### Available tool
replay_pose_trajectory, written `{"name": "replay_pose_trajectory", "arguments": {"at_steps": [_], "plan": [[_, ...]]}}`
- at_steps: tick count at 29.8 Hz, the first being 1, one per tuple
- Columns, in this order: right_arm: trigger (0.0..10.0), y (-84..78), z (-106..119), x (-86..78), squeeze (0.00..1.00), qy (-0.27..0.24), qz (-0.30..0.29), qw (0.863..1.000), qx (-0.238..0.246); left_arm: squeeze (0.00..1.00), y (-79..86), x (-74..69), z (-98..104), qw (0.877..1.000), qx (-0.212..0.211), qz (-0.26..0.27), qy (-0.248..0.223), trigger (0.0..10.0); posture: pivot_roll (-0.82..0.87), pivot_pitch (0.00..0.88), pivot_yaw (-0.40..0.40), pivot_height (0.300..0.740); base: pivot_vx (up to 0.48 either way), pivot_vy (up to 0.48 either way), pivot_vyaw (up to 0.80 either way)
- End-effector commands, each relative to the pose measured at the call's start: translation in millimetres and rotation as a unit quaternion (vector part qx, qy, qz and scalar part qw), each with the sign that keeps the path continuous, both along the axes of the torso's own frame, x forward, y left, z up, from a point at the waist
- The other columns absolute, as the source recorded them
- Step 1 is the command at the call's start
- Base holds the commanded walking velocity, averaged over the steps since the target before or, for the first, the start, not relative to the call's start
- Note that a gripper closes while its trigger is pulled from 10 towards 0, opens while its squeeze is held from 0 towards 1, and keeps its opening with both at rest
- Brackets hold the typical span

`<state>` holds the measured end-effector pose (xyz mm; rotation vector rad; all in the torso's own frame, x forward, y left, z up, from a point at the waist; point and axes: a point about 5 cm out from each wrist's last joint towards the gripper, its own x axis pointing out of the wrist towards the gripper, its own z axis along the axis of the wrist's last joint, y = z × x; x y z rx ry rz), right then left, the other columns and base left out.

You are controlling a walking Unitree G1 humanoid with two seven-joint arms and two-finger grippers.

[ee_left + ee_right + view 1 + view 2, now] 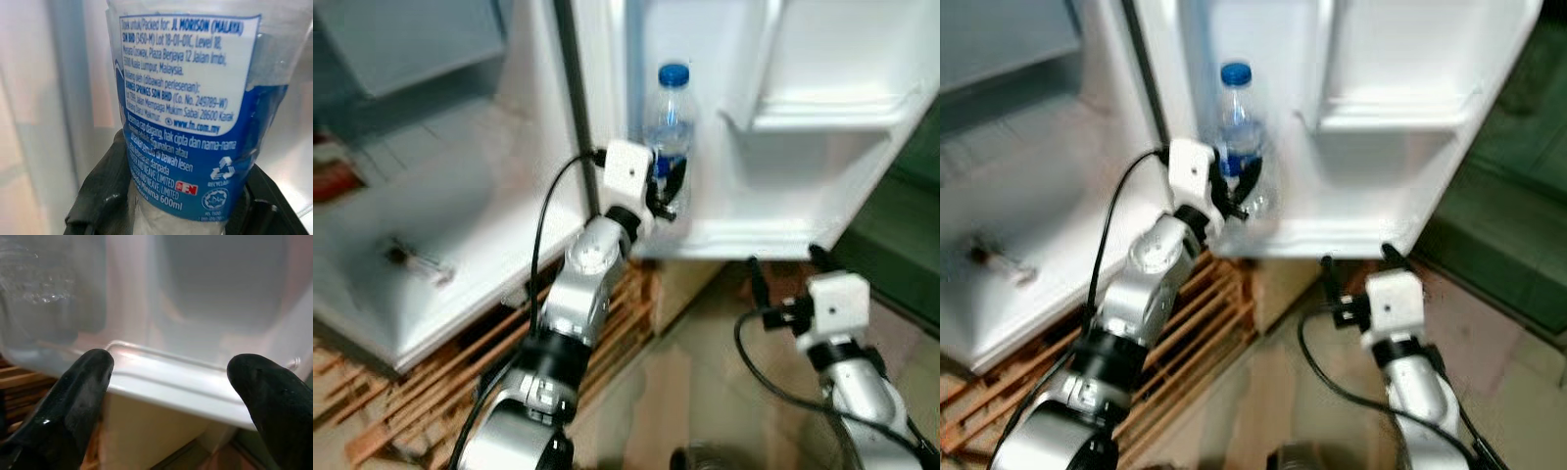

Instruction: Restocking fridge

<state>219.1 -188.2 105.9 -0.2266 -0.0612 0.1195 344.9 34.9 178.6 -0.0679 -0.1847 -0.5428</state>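
A clear water bottle (670,122) with a blue cap and blue label stands upright in the lowest shelf of the open fridge door (773,230). My left gripper (668,196) is shut on the bottle's lower part; in the left wrist view its black fingers (100,188) press both sides of the water bottle (190,117). My right gripper (785,264) hangs open just below the door's bottom edge. Seen from the right wrist, its fingers (73,406) are spread apart with nothing between them, pointing at the door shelf rim (176,382).
The fridge's white interior (431,196) lies to the left, with a small item (416,259) on its floor. A wooden slat pallet (470,362) sits under the fridge. Another door shelf (832,108) is higher up on the right. Green floor (891,235) lies beyond the door.
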Motion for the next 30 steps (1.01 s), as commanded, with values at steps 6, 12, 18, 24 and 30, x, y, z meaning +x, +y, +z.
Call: {"name": "replay_pose_trajectory", "arguments": {"at_steps": [6, 12, 18, 24, 30], "plan": [[10.0, 0.2, 4, 2.8, 0.0, -0.004, -0.011, 1.0, 0.004, 0.0, -10.4, 12.2, 16, 0.998, 0.025, -0.024, -0.048, 10.0, -0.26, 0.021, 0.061, 0.726, 0.0, 0.0, 0.0], [10.0, 1.5, 5, 2.5, 0.0, -0.005, -0.007, 1.0, 0.003, 0.0, -19.4, 16.5, 14, 0.997, 0.039, -0.033, -0.05, 10.0, -0.27, 0.026, 0.063, 0.726, 0.0, 0.0, 0.0], [10.0, 0.7, 4, -0.1, 0.0, -0.002, -0.011, 1.0, 0.002, 0.0, -27.0, 17.5, 11, 0.997, 0.036, -0.036, -0.054, 10.0, -0.27, 0.04, 0.066, 0.726, 0.0, 0.0, 0.0], [10.0, 0.9, 5, -1.6, 0.0, -0.001, -0.012, 1.0, 0.002, 0.0, -26.8, 16.8, 7, 0.997, 0.032, -0.034, -0.067, 10.0, -0.28, 0.053, 0.066, 0.726, 0.0, 0.0, 0.0], [10.0, 1.3, 6, -1.9, 0.0, 0.0, -0.014, 1.0, 0.003, 0.0, -22.9, 16.3, 2, 0.995, 0.046, -0.028, -0.083, 10.0, -0.29, 0.061, 0.068, 0.726, 0.0, 0.0, 0.0]]}}
